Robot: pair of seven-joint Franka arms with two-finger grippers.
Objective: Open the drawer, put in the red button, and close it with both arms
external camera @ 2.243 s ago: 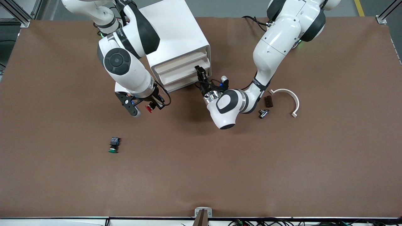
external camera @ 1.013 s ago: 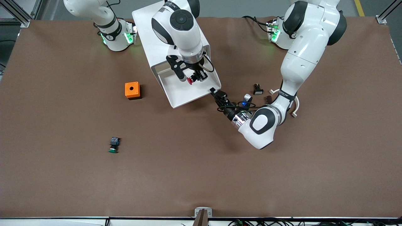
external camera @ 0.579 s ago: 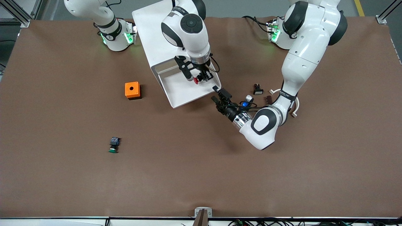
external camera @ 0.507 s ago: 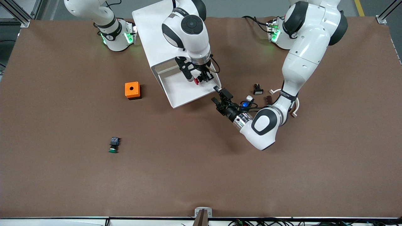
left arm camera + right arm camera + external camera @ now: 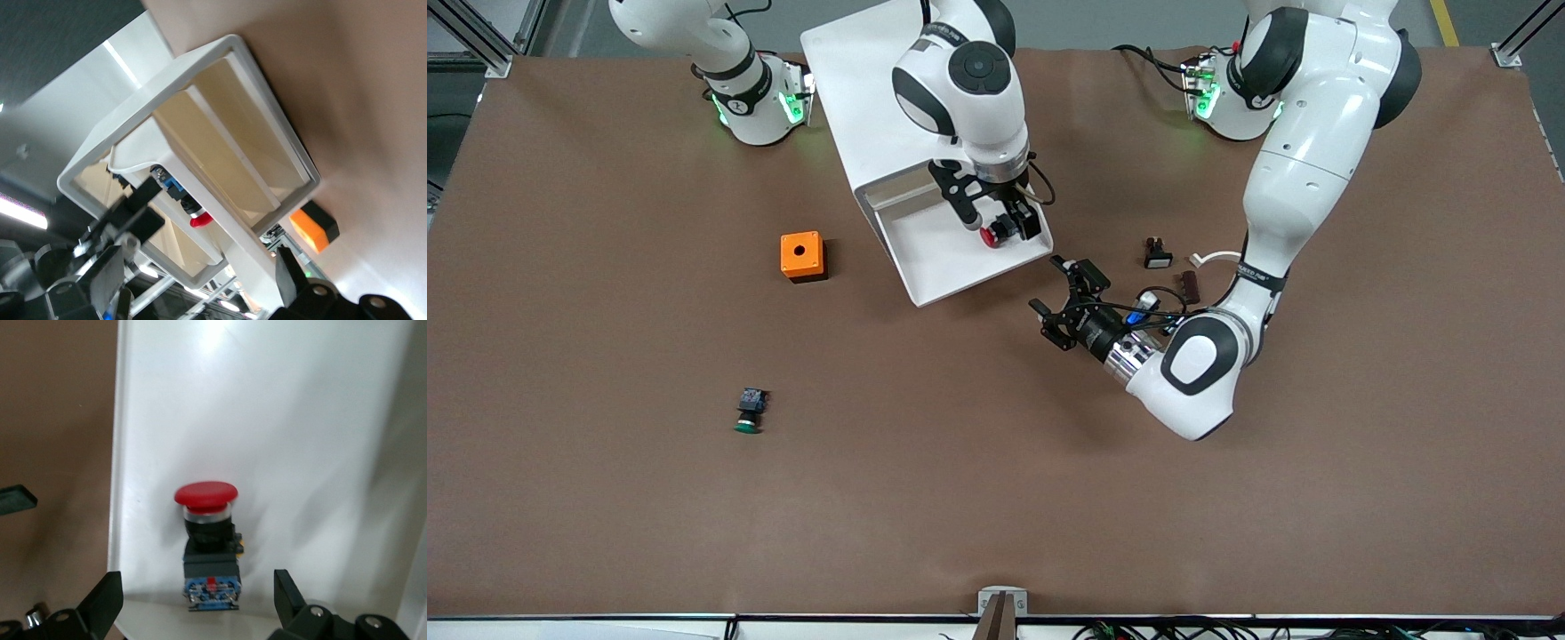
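The red button (image 5: 990, 236) lies on its side in the open white drawer (image 5: 934, 262). My right gripper (image 5: 1000, 222) hangs just above it, open, with a finger on each side and neither touching. The right wrist view shows the button (image 5: 208, 533) on the drawer floor (image 5: 267, 420) between the spread fingers of the right gripper (image 5: 197, 587). My left gripper (image 5: 1047, 283) is open and empty, just off the drawer's front corner toward the left arm's end. In the left wrist view, the left gripper (image 5: 199, 273) faces the drawer front, and the button (image 5: 200, 218) shows inside.
The white cabinet (image 5: 863, 89) stands between the arm bases. An orange box (image 5: 801, 256) sits beside the drawer toward the right arm's end. A green-capped button (image 5: 749, 413) lies nearer the camera. Small black, brown and white parts (image 5: 1156, 253) lie by the left arm.
The drawer has come open. My right gripper carried the red button over it and opened, leaving the button in the drawer. My left gripper let go of the drawer front and backed off.
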